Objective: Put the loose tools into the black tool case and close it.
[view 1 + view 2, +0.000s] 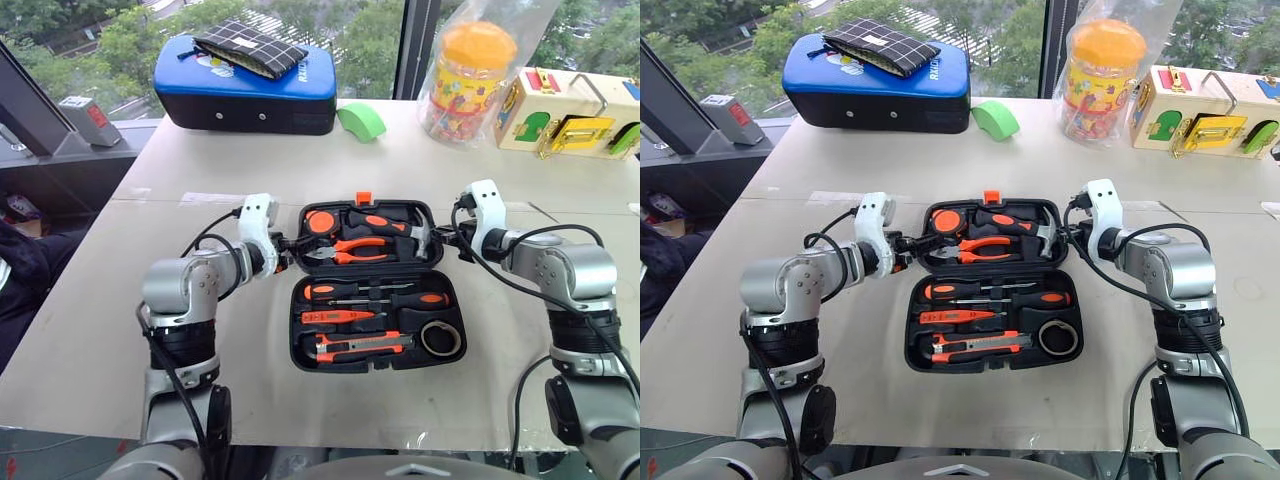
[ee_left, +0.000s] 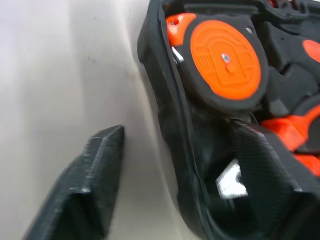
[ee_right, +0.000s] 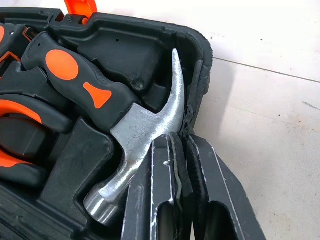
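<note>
The black tool case (image 1: 296, 345) lies open flat on the table. Its near half holds two screwdrivers (image 1: 375, 294), a thin orange tester (image 1: 335, 317), the utility knife (image 1: 360, 346) and the tape ring (image 1: 440, 338). The far half holds pliers (image 1: 355, 250), a hammer (image 3: 135, 130) and an orange tape measure (image 2: 225, 60). My left gripper (image 1: 290, 242) is open at the far half's left rim, one finger (image 2: 85, 190) outside on the table side and the other inside. My right gripper (image 3: 182, 140) is shut on the far half's right rim beside the hammer head.
At the back of the table stand a blue-topped case (image 1: 245, 85) with a checked pouch on it, a green object (image 1: 361, 121), a bagged jar with an orange lid (image 1: 470, 70) and a wooden latch box (image 1: 570, 115). The table's front edge runs well below the case.
</note>
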`<state>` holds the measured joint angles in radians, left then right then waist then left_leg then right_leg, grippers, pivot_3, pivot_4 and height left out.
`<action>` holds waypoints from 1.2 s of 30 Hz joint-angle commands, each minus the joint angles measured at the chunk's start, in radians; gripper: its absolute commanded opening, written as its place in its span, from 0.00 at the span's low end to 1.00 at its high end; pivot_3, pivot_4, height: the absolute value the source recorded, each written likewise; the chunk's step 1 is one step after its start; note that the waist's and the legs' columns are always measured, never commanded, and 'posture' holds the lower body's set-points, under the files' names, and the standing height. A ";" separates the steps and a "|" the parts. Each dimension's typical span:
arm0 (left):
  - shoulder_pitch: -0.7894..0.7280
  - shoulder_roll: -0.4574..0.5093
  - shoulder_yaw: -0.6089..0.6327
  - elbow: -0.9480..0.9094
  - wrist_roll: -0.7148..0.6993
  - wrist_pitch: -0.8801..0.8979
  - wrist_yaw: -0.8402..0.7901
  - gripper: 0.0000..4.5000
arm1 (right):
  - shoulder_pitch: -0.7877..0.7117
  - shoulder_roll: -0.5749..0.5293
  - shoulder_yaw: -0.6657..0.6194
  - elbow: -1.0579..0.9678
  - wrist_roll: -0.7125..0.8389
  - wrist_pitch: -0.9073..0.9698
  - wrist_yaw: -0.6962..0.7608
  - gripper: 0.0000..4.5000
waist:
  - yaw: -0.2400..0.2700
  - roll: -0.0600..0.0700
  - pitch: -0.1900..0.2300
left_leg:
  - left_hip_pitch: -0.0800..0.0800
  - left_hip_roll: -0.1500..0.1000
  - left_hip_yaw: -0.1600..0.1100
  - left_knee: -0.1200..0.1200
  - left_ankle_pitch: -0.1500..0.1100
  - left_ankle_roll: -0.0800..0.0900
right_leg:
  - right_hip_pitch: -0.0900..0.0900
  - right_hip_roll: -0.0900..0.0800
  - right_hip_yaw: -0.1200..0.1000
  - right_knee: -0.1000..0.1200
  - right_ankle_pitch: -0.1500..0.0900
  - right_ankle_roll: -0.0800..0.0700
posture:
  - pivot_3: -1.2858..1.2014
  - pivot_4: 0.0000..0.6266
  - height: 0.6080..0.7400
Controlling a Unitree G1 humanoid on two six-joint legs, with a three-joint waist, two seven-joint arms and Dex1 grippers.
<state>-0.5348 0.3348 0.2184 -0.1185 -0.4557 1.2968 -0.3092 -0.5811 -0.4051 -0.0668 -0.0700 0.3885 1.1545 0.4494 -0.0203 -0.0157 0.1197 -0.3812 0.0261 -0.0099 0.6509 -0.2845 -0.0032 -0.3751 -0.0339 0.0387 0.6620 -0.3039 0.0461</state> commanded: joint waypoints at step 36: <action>0.061 0.240 -0.185 0.190 0.180 -1.070 -0.542 0.08 | 0.375 -0.100 -0.015 -0.327 -0.007 -0.677 0.209 0.00 | 0.014 -0.001 0.002 | 0.000 -0.003 -0.003 0.001 -0.005 0.010 | 0.003 -0.002 -0.005 -0.005 0.000 0.000 | 0.52 0.24 1.00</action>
<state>-0.4875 0.5626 0.0380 0.1242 -0.2417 0.2077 -0.7996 -0.2220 -0.4947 -0.0873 -0.3260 0.3366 0.4911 0.6049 -0.0067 -0.0172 0.1213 -0.3793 0.0232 -0.0129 0.6517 -0.2904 0.0073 -0.3692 -0.0358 0.0338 0.6571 -0.3041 0.0464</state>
